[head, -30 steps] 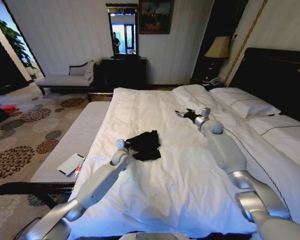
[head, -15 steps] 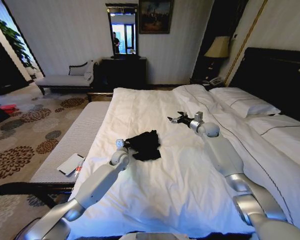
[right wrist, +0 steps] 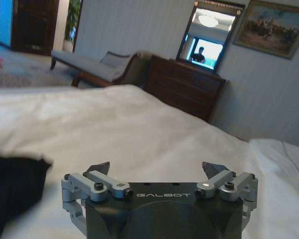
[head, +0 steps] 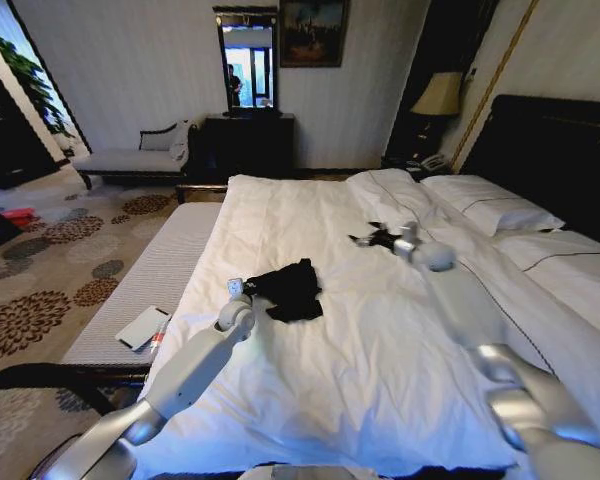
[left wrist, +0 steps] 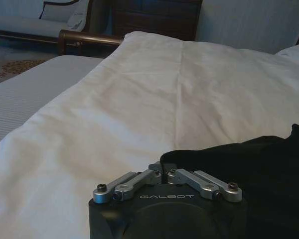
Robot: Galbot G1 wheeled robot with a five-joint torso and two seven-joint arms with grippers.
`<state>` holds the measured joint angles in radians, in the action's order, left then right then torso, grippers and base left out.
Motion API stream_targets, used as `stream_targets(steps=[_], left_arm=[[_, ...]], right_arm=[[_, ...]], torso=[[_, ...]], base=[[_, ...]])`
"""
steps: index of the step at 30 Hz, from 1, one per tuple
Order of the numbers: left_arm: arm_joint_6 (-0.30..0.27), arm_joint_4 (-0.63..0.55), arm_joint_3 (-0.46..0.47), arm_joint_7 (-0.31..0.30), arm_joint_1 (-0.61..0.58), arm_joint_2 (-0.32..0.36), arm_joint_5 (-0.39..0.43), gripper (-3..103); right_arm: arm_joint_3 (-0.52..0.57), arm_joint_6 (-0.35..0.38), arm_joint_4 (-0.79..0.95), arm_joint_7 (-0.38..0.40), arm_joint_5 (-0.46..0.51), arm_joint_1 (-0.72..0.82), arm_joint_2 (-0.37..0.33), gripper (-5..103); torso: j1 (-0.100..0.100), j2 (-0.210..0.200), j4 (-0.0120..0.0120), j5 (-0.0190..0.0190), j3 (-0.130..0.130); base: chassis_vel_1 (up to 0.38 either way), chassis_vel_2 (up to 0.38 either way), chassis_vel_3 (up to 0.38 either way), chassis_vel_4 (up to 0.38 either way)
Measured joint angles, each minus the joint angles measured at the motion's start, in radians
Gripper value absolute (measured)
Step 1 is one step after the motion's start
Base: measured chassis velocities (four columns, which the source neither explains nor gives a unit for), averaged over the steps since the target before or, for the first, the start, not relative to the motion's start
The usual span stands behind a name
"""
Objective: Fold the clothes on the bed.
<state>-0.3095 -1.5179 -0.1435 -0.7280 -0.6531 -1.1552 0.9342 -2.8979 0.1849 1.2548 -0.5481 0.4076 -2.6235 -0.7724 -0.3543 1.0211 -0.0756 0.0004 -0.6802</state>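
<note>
Clothes: the clothes (head: 288, 288), 1 bunched black garment, lie just left of the frame's centre in the head view, on the white duvet of the bed (head: 310, 220); in the right wrist view they sit at the lower left (right wrist: 12, 186).
Left claw: the left claw (head: 248, 288) is at the garment's left edge; in the left wrist view the left claw (left wrist: 164, 171) has its fingers drawn together on the black fabric's edge (left wrist: 249, 169).
Right claw: the right claw (head: 372, 238) is right of centre, above the duvet and well apart from the garment; in its wrist view the right claw (right wrist: 157, 169) is spread wide, holding nothing.
Bench: grey bench (head: 150, 280) along the bed's left side.
</note>
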Motion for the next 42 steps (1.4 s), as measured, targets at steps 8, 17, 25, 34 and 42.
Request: stream_targets(steps=[8, 17, 25, 34, 42], left_arm=[[0.001, -0.015, -0.009, 0.001, -0.013, -0.001, -0.005, 0], [0.001, -0.044, -0.018, -0.012, -0.031, -0.005, -0.016, 0], [0.001, -0.063, -0.001, -0.018, -0.046, -0.008, -0.023, 0], [0.002, -0.061, 0.005, -0.016, -0.054, -0.009, -0.026, 0], [0.002, -0.065, 0.01, -0.017, -0.041, -0.004, -0.02, 0]], right_arm=[[0.046, -0.196, 0.26, 0.115, 0.277, 0.541, 0.498, 100], [0.409, -0.216, 0.398, 0.19, 0.469, 1.147, 0.705, 100], [0.692, -0.179, 0.45, 0.271, 0.621, 1.288, 0.829, 100], [1.036, -0.167, 0.38, 0.292, 0.727, 1.504, 0.951, 100], [1.676, -0.073, 0.2, 0.357, 0.87, 2.094, 1.231, 100]], torso=[[0.0, 0.0, -0.0009, 0.0001, 0.0], [0.0, 0.0, 0.0007, 0.0013, 0.0], [0.0, 0.0, 0.0012, -0.0036, 0.0], [0.0, 0.0, -0.0009, 0.0003, 0.0], [0.0, 0.0, 0.0012, -0.0005, -0.001]], base=[[0.0, 0.0, 0.0, 0.0], [0.0, 0.0, 0.0, 0.0], [0.0, 0.0, 0.0, 0.0], [0.0, 0.0, 0.0, 0.0], [0.0, 0.0, 0.0, 0.0]])
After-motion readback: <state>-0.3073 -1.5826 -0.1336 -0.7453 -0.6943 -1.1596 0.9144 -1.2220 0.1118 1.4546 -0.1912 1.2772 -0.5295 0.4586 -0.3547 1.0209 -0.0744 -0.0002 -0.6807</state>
